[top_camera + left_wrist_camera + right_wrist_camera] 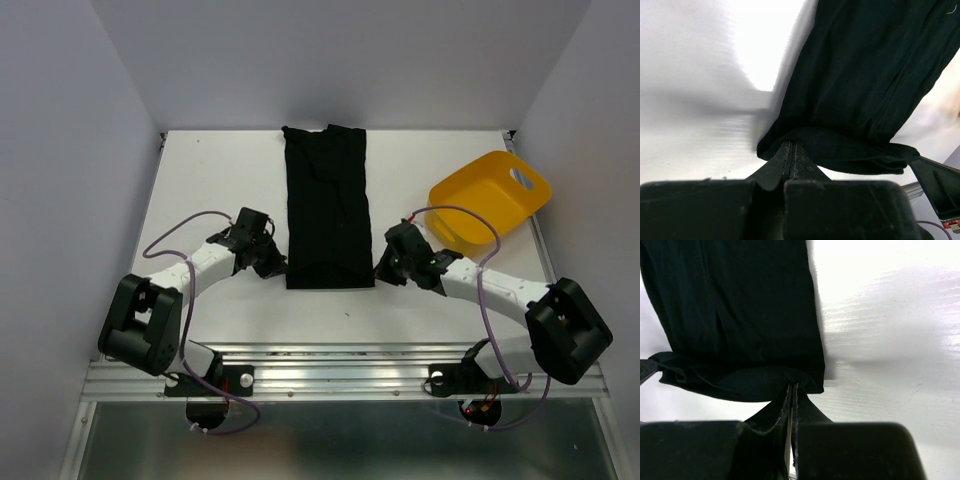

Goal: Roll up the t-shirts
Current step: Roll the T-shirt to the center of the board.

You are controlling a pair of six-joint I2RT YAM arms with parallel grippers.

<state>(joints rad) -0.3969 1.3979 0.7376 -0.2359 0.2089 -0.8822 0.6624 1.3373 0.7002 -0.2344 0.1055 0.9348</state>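
Observation:
A black t-shirt (pixel 328 205) lies folded into a long narrow strip down the middle of the white table, its near end towards the arms. My left gripper (pixel 278 266) is shut on the near left corner of the t-shirt (pixel 860 90), the hem lifted and curled over its tips (pixel 791 146). My right gripper (pixel 382 270) is shut on the near right corner of the t-shirt (pixel 740 305), the cloth bunched over its tips (pixel 793 387). The near edge sags between the two grips.
A yellow plastic tub (pixel 490 196) lies tilted at the table's right side, just beyond the right arm. White walls enclose the table on the left, back and right. A metal rail (pixel 340 365) runs along the near edge.

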